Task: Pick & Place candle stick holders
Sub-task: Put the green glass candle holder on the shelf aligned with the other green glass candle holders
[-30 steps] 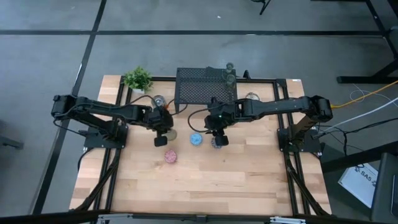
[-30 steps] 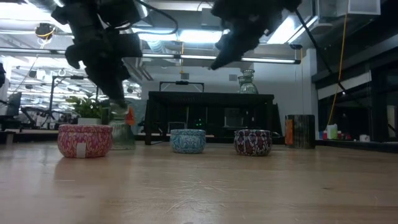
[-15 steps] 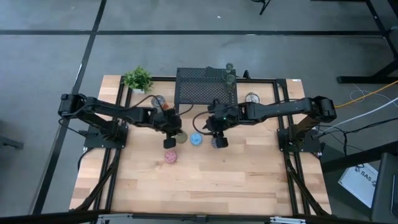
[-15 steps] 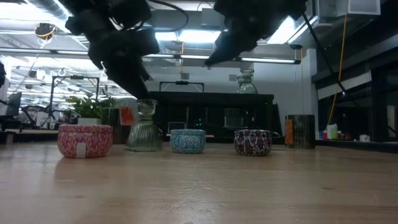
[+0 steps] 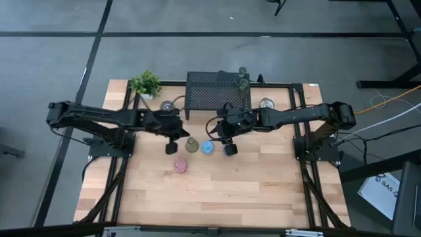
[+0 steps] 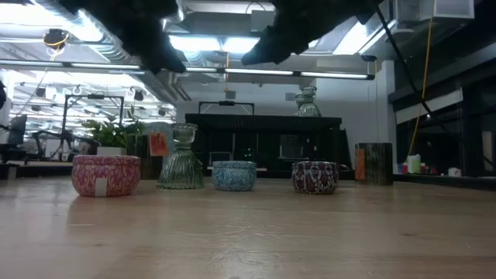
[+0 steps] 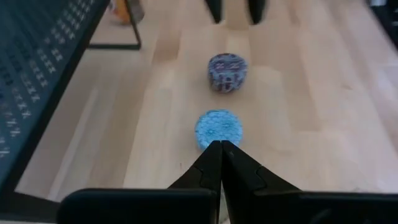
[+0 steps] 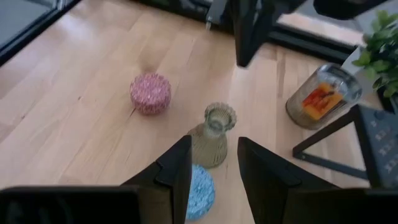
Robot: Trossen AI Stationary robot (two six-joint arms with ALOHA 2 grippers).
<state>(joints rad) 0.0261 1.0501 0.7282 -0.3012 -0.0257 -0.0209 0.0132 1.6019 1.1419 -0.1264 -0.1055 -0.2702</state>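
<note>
Four holders lined up mid-table: pink tin (image 5: 180,165), clear glass holder (image 5: 191,145), blue tin (image 5: 208,147), purple tin (image 6: 315,177). Left gripper (image 7: 221,151) is pinched shut and empty, just beside the glass one. Right gripper (image 8: 211,163) is spread over the row, holding nothing. Silver-and-orange holder (image 8: 323,97) and probably others by the mesh stand (image 5: 212,92) are left.

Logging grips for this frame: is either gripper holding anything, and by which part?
Nothing is held. The left gripper is shut on nothing beside the glass holder; the right gripper is open above the table, and the glass holder stands free.
</note>
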